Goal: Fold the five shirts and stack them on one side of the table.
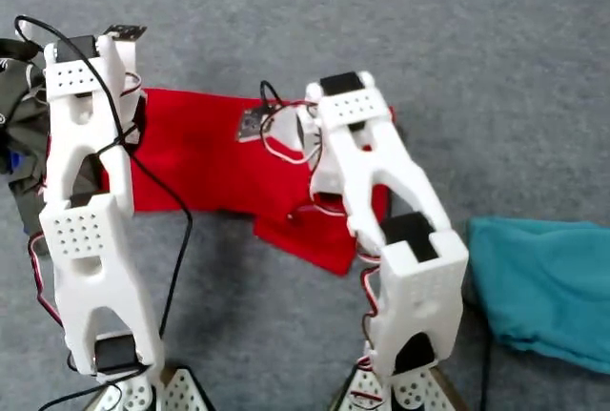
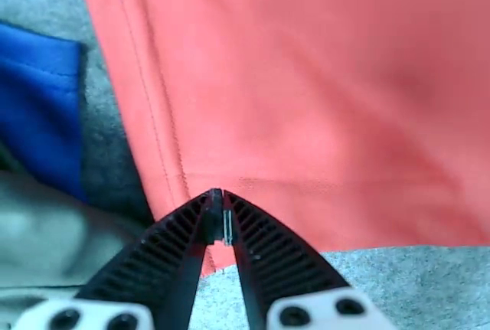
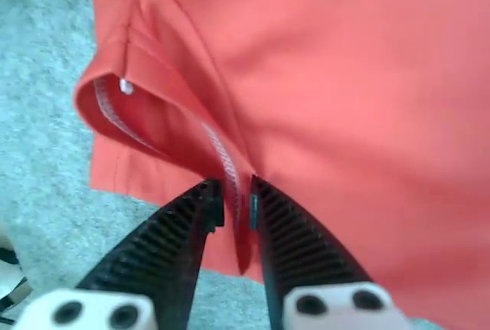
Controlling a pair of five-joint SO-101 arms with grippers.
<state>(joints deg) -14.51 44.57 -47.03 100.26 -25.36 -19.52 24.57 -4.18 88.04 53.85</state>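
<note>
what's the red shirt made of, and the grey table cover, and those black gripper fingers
The red shirt: soft matte knit, probably cotton jersey; stitched hem, limp folds. The table cover: grey felt or low carpet, by its fuzzy flecked nap. The left gripper's fingers: hard black plastic, ridged, likely printed.

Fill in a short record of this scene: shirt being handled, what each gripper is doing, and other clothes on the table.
Shirt in hand: red shirt, lying on the grey table
Left gripper: shut on the red shirt's edge, beside a blue cloth
Right gripper: shut on a raised fold of the red shirt
Other clothes: teal shirt apart on one side; dark pile on the other
</note>
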